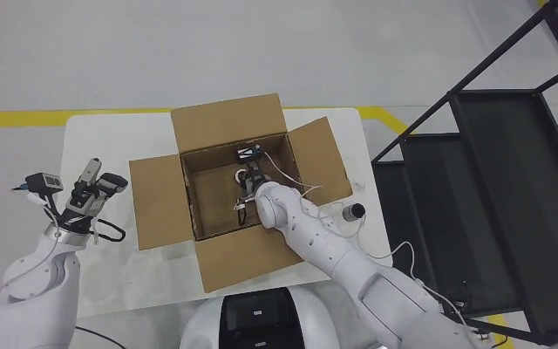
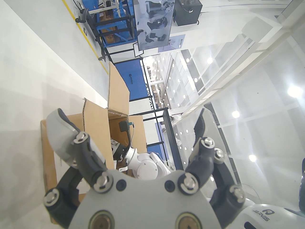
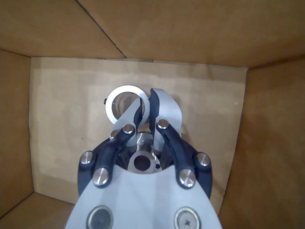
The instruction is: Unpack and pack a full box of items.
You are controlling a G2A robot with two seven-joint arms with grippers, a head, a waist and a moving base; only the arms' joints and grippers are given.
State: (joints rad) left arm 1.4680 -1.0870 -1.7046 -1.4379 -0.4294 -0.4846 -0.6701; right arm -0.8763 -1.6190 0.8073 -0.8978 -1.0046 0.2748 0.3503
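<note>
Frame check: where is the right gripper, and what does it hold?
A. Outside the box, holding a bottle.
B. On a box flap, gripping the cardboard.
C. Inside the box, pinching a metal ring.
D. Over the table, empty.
C: the right wrist view shows the right gripper down between the walls of the box, closed across the rim of the ring.

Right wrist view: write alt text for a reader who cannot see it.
The right gripper, down inside a cardboard box, pinches the rim of a metal ring near the box floor. A second bored metal part sits beneath the gripper, nearer the camera.
</note>
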